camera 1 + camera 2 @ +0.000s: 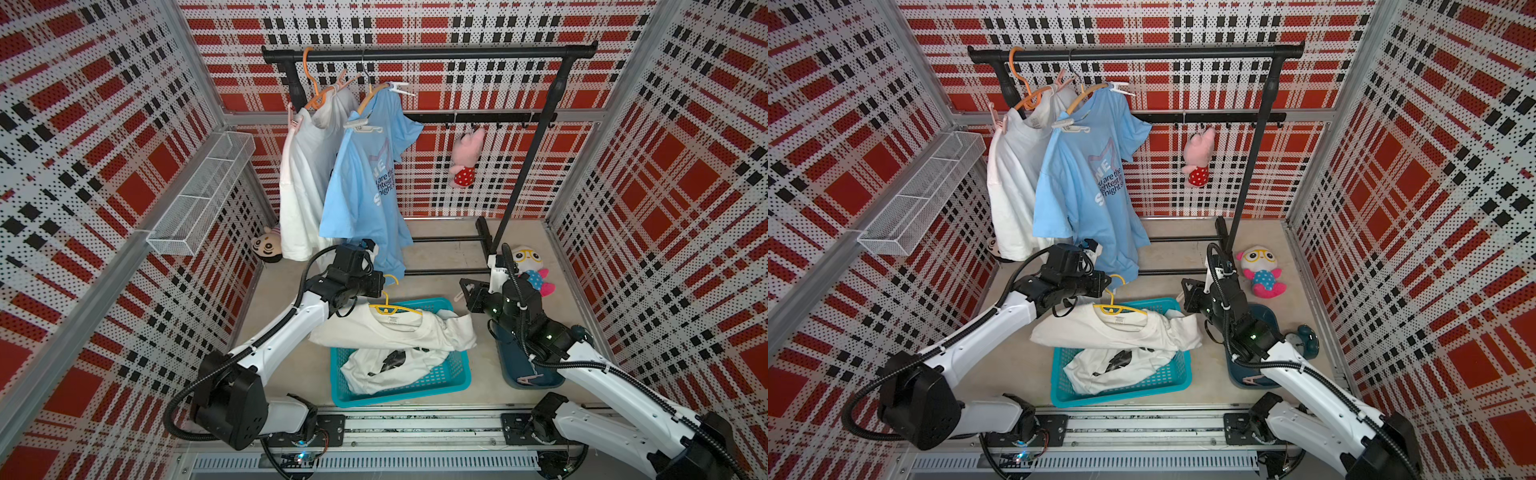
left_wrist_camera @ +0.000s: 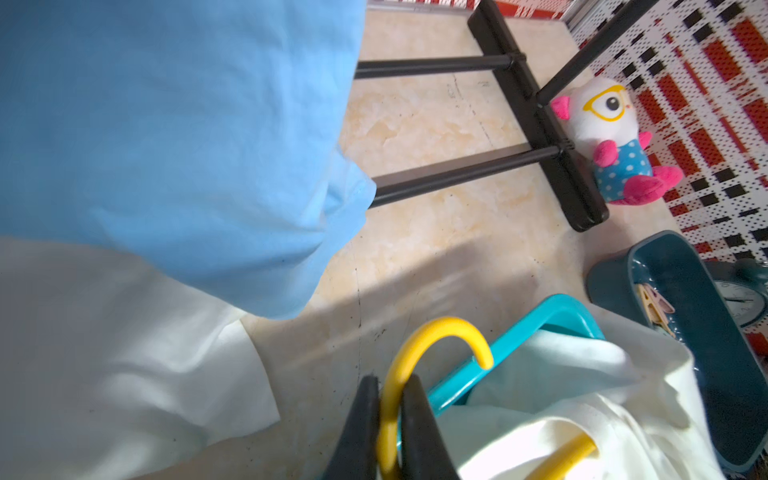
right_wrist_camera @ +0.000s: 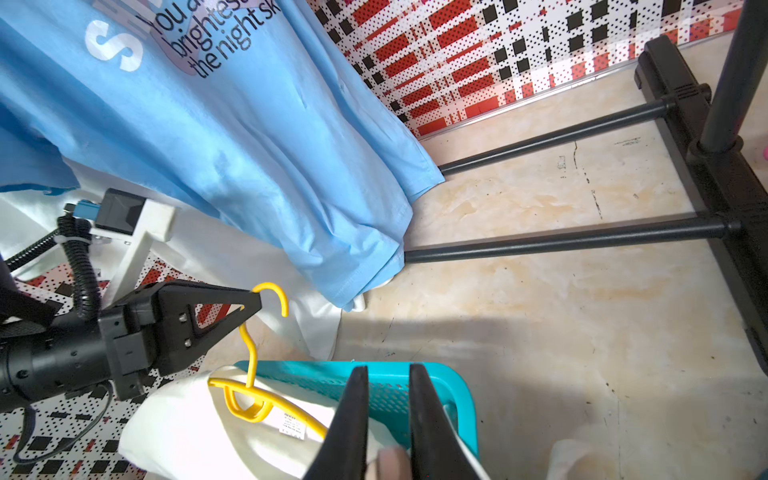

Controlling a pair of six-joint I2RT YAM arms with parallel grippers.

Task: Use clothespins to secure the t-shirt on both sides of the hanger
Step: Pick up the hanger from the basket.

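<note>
Plaid-walled cell, beige surface. Left pincer [image 2: 388, 399] clamped on yellow hanger [image 3: 249, 399] hook; white t-shirt [image 1: 395, 332] draped over teal basket [image 1: 415, 390]. Right pincer [image 3: 388, 368] nearly closed, apparently pinching pale clothespin [image 3: 392, 463]; spare clothespins [image 2: 654, 301] in dark tray [image 2: 685, 270]. Step: moving hanger. Next: peg shirt shoulder.

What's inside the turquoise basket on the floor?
The turquoise basket holds a crumpled white shirt with a black print; a white t-shirt on a yellow hanger drapes across its far end. The cloth covers the basket's bottom, so anything underneath is hidden.
</note>
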